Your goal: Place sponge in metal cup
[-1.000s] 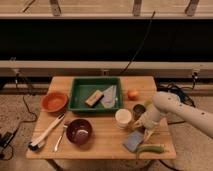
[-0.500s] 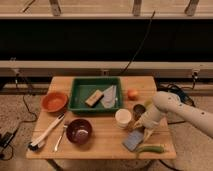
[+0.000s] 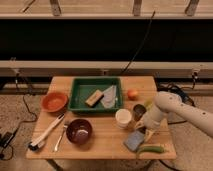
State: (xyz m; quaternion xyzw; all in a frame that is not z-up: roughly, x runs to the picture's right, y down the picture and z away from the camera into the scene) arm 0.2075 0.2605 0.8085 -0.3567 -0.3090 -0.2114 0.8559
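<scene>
The sponge (image 3: 133, 141) lies flat on the bench (image 3: 107, 141), just front-right of the white cup (image 3: 123, 118); the metal cup (image 3: 139, 110) stands just right of that cup. The claw (image 3: 146, 131) hangs right of the white cup, over the sponge's far edge; whether it is apart or together cannot be told.

Blue-grey sponge (image 3: 134, 140), shiny dark grey cup (image 3: 139, 110), white cup (image 3: 123, 118), green tray (image 3: 75, 96), orange bowl (image 3: 54, 101), tan worktop (image 3: 105, 142); cream jaws of the gripper (image 3: 146, 131) just beside the sponge.
</scene>
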